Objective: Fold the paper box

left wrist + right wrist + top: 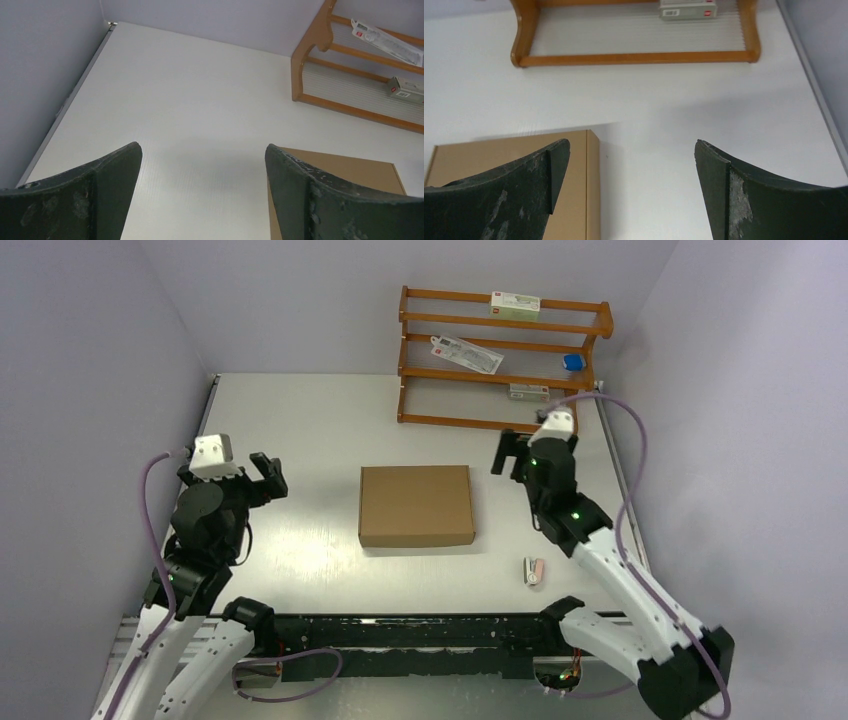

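Paper box [416, 505] closed, flat at centre of table [300, 410], long axis 9-to-3. Left gripper [270, 475] off its 9 o'clock, right gripper [510, 452] at 2 o'clock, nearer. Both splayed wide, empty.

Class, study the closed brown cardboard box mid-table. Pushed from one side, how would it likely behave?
The paper box would probably slide, not tip or roll: it lies flat and low on the smooth table. It looks like thin cardboard, so likely light. Its broad top may flex under pressure.
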`<state>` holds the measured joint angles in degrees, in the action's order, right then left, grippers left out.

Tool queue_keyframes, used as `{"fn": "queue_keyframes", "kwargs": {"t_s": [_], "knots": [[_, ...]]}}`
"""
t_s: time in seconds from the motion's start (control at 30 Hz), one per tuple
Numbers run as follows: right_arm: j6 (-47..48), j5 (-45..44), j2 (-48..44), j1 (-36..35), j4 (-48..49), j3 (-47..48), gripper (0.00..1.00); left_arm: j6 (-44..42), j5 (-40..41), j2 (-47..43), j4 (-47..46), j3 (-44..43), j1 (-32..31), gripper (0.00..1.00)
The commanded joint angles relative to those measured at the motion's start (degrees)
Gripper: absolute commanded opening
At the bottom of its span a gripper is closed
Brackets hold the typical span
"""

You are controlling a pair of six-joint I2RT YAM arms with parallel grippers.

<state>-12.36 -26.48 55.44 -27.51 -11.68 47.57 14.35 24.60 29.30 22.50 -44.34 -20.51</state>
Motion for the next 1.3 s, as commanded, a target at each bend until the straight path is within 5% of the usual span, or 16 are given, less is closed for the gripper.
{"fn": "queue_keyframes", "kwargs": {"t_s": [0.0,0.2,0.53,1.27], "knots": [[-5.65,-4.57,-9.75,1.34,-4.3,-3.3,1.0,-0.43,-0.09,-2.06,-0.02,0.16,-0.2,0.97],[-4.03,-5.89,-22.38,1.4,-8.64,-4.7,1.0,0.81,-2.75,-8.81,-0.62,0.66,-0.14,0.97],[-0.07,-6.03,-29.12,1.37,-9.47,-5.55,1.0,-2.19,-2.69,-17.41,-5.53,6.59,-0.14,0.97],[1.86,-3.47,-31.07,1.4,-7.99,-7.21,1.0,-3.14,-10.26,-13.53,-8.04,7.24,4.17,0.97]]}}
